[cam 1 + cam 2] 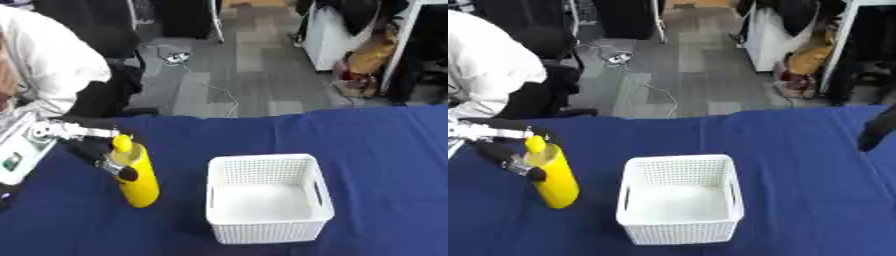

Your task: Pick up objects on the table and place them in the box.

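Observation:
A yellow squeeze bottle (136,177) with a rounded cap stands upright at the left of the blue table (385,150). My left hand (98,152) comes in from the left and its fingers curl round the bottle's upper part. The white perforated box (266,197) sits empty at the table's middle, to the right of the bottle. Only a dark part of my right hand (877,129) shows at the right edge of the right eye view.
A person in white clothes (44,65) sits past the table's far left corner. My white left forearm shows at the left edge. Chairs, cables and bags stand on the floor beyond the table.

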{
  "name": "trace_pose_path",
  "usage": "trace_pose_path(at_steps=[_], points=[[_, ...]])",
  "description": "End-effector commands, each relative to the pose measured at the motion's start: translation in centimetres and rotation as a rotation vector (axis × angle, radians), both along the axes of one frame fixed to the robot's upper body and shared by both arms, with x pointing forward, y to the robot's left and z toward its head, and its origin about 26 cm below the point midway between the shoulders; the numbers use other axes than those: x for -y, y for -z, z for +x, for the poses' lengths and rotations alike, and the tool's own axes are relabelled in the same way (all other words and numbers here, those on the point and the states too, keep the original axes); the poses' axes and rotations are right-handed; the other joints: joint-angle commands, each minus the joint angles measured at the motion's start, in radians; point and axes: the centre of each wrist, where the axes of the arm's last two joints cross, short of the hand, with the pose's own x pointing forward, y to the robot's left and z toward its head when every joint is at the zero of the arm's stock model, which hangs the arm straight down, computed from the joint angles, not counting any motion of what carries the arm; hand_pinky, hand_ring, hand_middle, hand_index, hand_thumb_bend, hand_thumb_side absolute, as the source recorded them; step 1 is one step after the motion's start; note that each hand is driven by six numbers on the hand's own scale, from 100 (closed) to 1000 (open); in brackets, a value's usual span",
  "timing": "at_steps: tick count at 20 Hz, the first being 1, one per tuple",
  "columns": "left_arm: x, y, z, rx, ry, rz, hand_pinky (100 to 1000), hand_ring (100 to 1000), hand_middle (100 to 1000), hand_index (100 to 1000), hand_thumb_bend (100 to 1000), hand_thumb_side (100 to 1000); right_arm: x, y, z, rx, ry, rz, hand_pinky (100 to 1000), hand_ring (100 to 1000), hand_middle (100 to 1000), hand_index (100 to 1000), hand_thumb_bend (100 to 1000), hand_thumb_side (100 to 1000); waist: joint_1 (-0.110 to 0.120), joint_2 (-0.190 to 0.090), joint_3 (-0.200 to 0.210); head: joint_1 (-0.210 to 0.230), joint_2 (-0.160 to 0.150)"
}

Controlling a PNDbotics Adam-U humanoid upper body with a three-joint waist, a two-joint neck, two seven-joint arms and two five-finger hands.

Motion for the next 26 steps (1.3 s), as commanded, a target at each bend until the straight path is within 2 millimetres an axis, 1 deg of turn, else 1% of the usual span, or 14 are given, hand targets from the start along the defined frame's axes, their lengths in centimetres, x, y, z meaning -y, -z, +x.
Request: trace_pose_path(at_steps=[1,12,26], points=[[-0.35,-1.56,-0.18,-0.007,0.061,0.068,791,916,1000,1000,847,811,-0.13,-0.99,-0.28,0.034,-0.011,-0.003,433,421,482,635,284,911,-0.002,-0.012,-0.002,0.001,-0.009],[-0.30,-1.49,0.09,-0.008,0.058,0.084,794,916,1000,1000,850,810,-0.24,-1.17,-0.26,0.040,-0.015,-0.002,433,421,482,635,284,911,0.000,-0.006,-0.010,0.002,-0.013],[-0.30,-1.12,0.30,-0.016,0.051,0.096,796,916,1000,1000,832,801,-0.35,-1.28,-0.24,0.044,-0.018,-0.004,433,421,482,635,285,912,0.001,-0.004,-0.014,0.002,-0.015]])
